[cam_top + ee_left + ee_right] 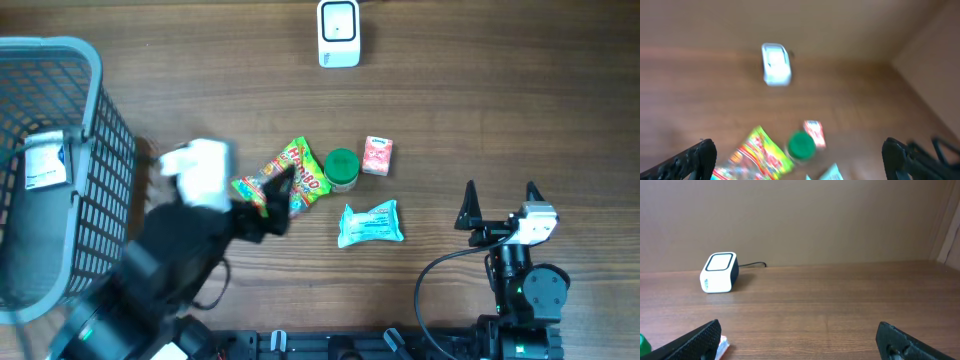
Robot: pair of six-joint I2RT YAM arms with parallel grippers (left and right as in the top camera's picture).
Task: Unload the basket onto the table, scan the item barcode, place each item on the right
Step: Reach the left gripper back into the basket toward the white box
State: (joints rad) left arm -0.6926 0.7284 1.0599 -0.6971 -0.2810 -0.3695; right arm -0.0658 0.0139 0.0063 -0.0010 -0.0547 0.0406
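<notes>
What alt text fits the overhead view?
The left arm moves, jaws open, high over a colourful candy bag mid-table, beside a green-lidded jar, pink carton and blue packet. White scanner at far edge, basket left, right arm near right, jaws open.

I see soft, even light and faint shadows. My left wrist view is motion-blurred, the barcode scanner (776, 64) smeared; overhead, the left arm (180, 250) blurs too.

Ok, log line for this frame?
left gripper: jaws open, above candy bag | right gripper: jaws open, empty | scanner: nothing presented
</notes>
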